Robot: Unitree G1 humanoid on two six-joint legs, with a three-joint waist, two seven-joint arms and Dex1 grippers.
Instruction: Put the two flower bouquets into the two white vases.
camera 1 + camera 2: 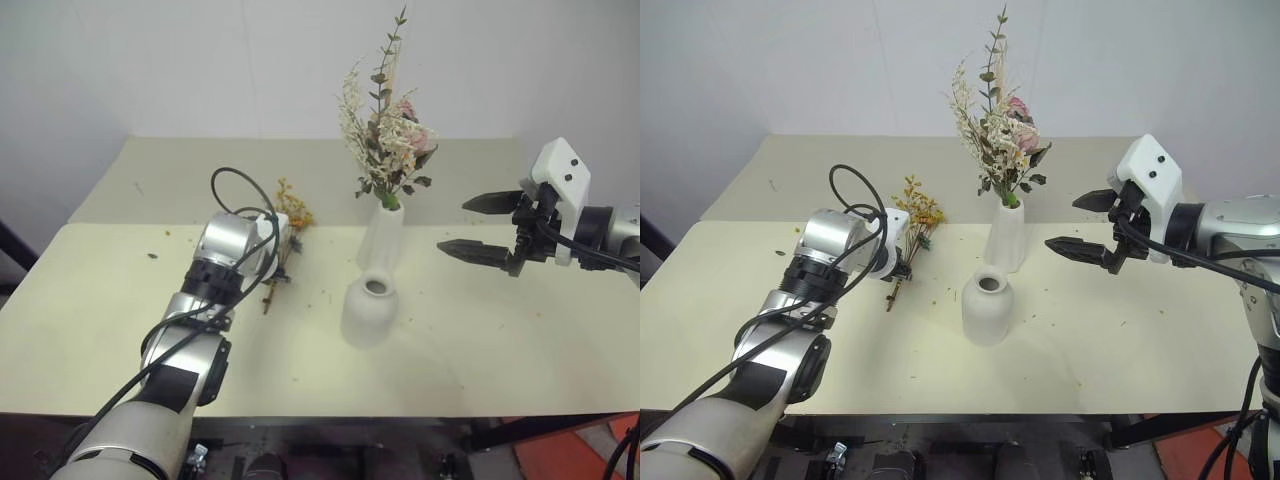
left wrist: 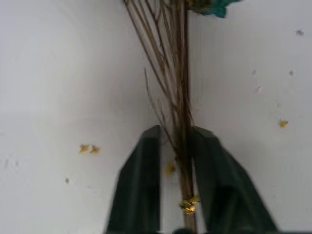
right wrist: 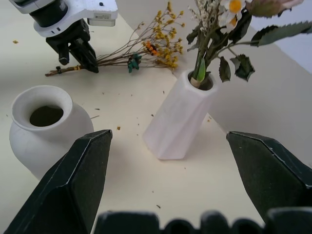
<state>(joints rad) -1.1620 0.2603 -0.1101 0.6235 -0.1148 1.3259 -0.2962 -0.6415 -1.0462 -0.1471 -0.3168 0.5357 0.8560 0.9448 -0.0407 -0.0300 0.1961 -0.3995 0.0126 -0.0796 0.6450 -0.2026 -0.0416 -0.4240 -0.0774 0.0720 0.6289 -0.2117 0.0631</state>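
Observation:
The small yellow-orange bouquet point(image 1: 292, 212) lies on the cream table point(image 1: 500, 340), left of the vases, blossoms toward the wall. My left gripper point(image 2: 176, 146) points down at its thin brown stems point(image 2: 180, 87) and is closing on them near their cut end; in the right wrist view it point(image 3: 80, 51) rests low over the tabletop. The larger bouquet point(image 1: 390, 130) of cream sprigs and pink roses stands in the tall white vase point(image 1: 382, 235). In front of it, the squat white vase point(image 1: 368, 310) is empty. My right gripper point(image 1: 452, 226) hangs open above the table, right of both vases.
The table backs onto a white wall, and a seam runs across it behind the vases. Yellow petal crumbs point(image 2: 88, 148) are scattered around the stems. A black cable point(image 1: 235, 190) loops above my left wrist. A red object point(image 1: 580, 455) sits on the floor at front right.

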